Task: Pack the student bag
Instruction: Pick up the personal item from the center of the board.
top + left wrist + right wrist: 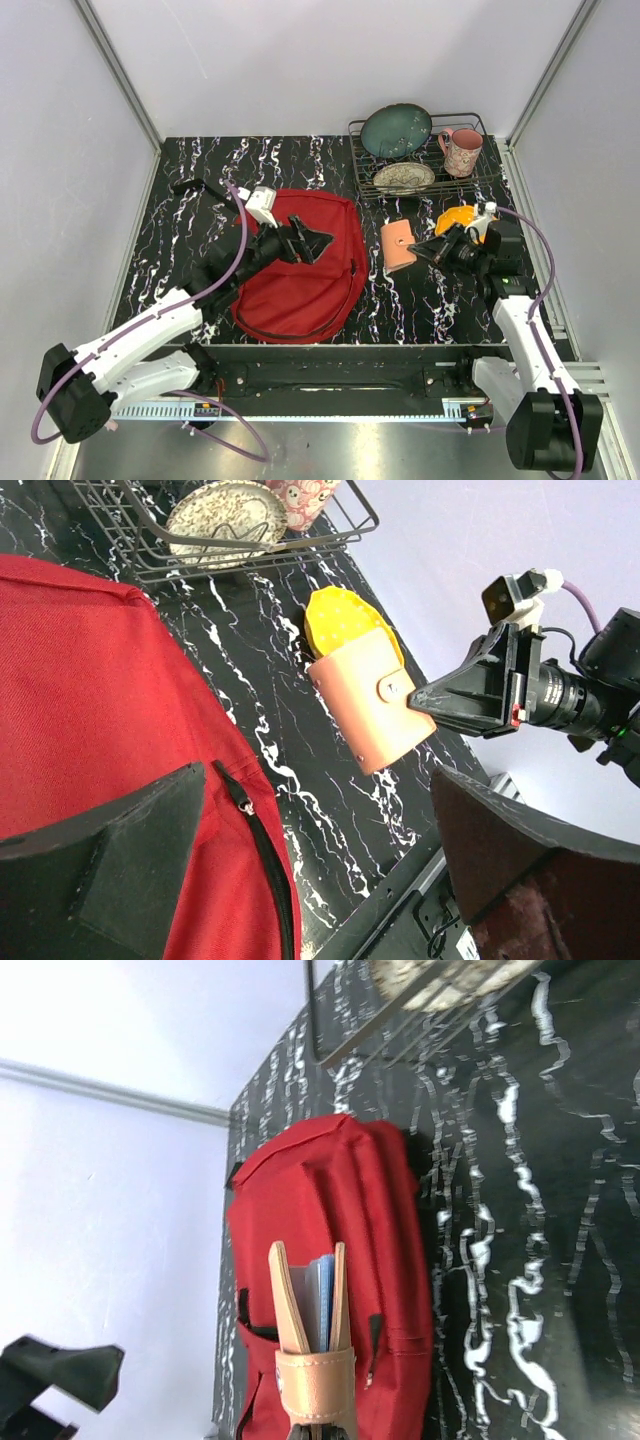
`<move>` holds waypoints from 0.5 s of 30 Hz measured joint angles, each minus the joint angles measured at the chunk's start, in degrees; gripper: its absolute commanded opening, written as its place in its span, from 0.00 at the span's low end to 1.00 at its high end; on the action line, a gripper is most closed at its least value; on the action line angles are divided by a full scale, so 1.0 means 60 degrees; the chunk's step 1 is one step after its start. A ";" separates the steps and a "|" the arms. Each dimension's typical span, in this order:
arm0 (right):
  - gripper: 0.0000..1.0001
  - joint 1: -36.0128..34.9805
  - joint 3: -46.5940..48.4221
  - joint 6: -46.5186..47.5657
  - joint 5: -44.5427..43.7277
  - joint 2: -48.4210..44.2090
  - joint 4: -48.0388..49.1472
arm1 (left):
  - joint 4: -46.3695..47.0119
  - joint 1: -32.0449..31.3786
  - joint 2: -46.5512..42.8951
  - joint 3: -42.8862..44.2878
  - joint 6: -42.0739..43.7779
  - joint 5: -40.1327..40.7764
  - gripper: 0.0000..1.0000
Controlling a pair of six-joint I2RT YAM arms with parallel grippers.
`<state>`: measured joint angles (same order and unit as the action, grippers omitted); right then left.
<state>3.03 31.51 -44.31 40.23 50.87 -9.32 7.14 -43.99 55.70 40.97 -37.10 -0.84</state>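
Just beside student bag edge, wallet

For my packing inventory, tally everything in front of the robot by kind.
Red backpack: 1
Tan case: 1
Yellow item: 1
Dishes (teal bowl, patterned plate, pink mug): 3
Wire rack: 1
Total: 7
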 measured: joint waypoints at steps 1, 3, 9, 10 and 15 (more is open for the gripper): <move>0.00 -0.0135 0.0000 -0.0022 0.0084 -0.0015 0.0106 | 0.0007 0.0117 -0.0091 -0.0084 -0.0004 -0.0149 0.99; 0.00 -0.0568 0.0000 -0.0069 0.0197 0.0007 0.0288 | 0.0109 0.0251 -0.0117 -0.0168 -0.0004 -0.0590 0.99; 0.00 -0.1956 0.0000 -0.0492 0.0379 0.0455 0.1213 | 0.0812 0.0259 0.0138 -0.0437 -0.0120 -0.1555 0.99; 0.00 -0.2029 0.0000 -0.0608 0.0419 0.0525 0.1410 | 0.0976 0.0280 0.0157 -0.0554 -0.0153 -0.1698 0.99; 0.00 -0.2135 -0.0011 -0.1206 0.0659 0.0590 0.2514 | 0.1384 0.0401 0.0313 -0.0838 -0.0229 -0.2259 0.99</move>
<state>-9.78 31.44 -51.55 44.18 54.41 5.76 15.44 -41.58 57.58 35.94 -38.48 -14.39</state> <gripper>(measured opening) 0.141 0.988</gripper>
